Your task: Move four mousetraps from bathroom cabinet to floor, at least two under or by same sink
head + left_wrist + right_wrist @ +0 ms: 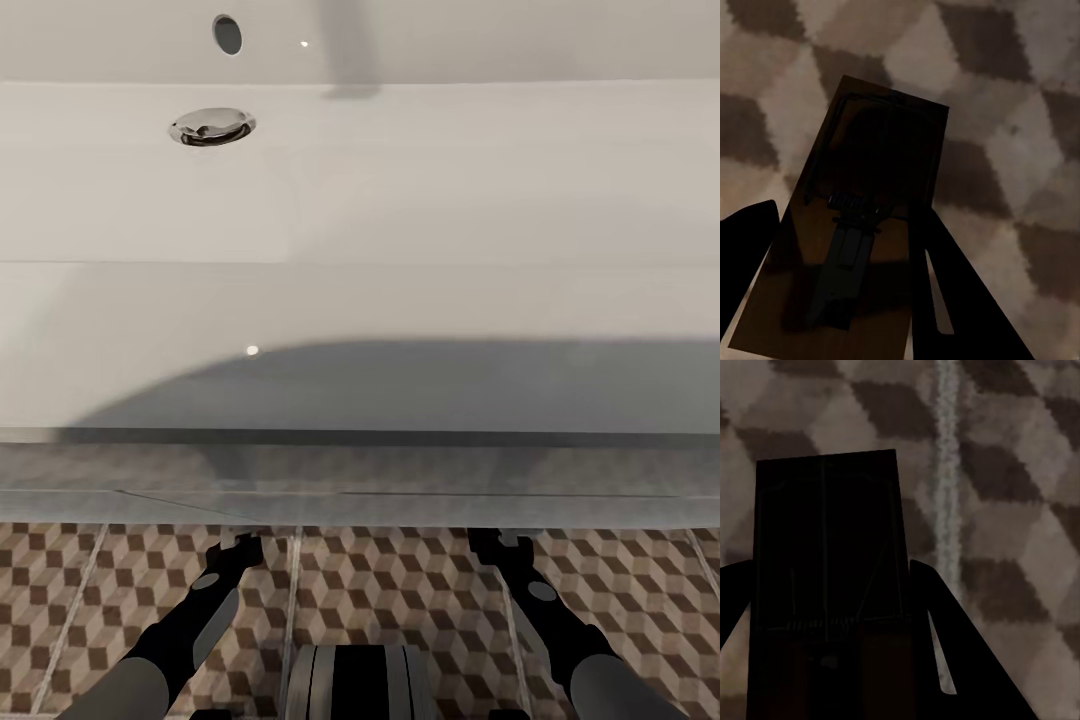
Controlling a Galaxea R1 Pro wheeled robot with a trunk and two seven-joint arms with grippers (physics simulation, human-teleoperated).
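I look down on the white bathroom sink point(420, 180), whose front edge overhangs the cube-patterned bathroom floor point(400, 590). Both arms reach forward low over the tiles. My left gripper point(240, 545) point(847, 210) is shut on a brown wooden mousetrap point(881, 150) with dark wire parts, held tilted close above the floor point(1020, 112). A second mousetrap point(825, 532), dark in shadow, sits between the fingers of my right gripper point(495, 545) point(829, 564), beside a pale grout line point(945, 472). The fingertips are hidden under the sink's edge in the head view. The cabinet is out of view.
A chrome drain point(211, 127) sits in the basin at the back left, with an overflow hole point(227, 34) above it. A grey glossy strip point(360, 480) runs below the sink's front edge. My own base point(360, 680) stands between the arms.
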